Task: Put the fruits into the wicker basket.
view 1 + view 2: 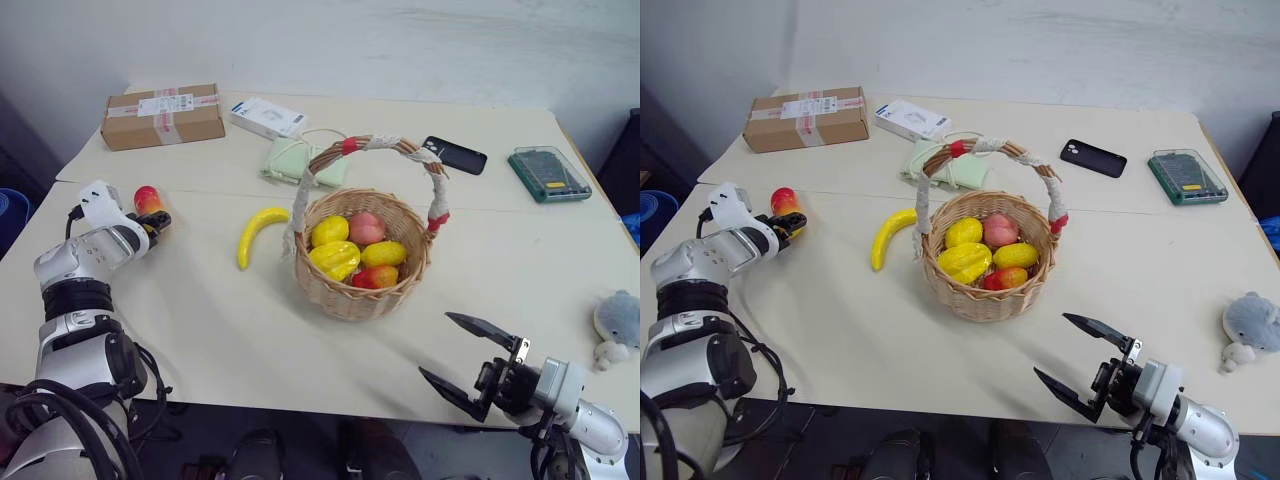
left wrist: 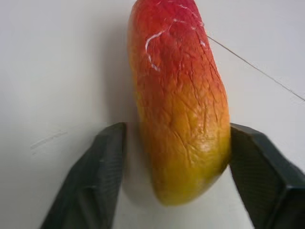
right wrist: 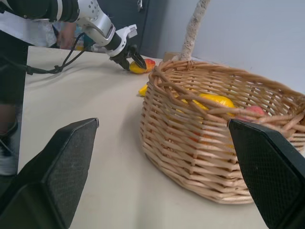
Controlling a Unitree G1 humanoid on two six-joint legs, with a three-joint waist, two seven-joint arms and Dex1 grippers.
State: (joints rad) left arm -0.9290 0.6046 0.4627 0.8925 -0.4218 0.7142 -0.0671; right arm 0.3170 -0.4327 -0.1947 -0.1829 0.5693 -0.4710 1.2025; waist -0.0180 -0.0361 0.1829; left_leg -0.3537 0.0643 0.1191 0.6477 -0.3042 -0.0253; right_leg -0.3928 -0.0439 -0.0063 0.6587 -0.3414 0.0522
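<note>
- The mango [image 2: 178, 102] lies on the tabletop [image 1: 230, 330] at about 9 o'clock from the wicker basket [image 1: 360, 265], well apart from it, with its red end pointing away from the robot.
- The left pincer [image 1: 155, 222] is around the yellow end of the mango. One finger is touching its side; at the other finger I see a thin gap. So the pincer is half closed around the fruit, and I cannot tell if the grip is already firm.
- To do this step well, I think the pincer should finish closing before it lifts. The skin is glossy and rounded, and the hold is at the end, not at the middle, so the mango can slip or swing down. A slow, straight lift seems safer.
- The banana [image 1: 257, 233] lies on the tabletop at 9 o'clock from the basket, just beside its rim, between the mango and the basket. It also needs to go in.
- Inside the basket there are already several fruits [image 1: 355, 250], yellow, pink and red. The tall handle [image 1: 385, 146] arches across the basket, so the carried mango should pass beside it.
- The right pincer [image 1: 470, 360] hovers at about 5 o'clock from the basket, near the tabletop's edge, with its jaws wide and holding nothing.
</note>
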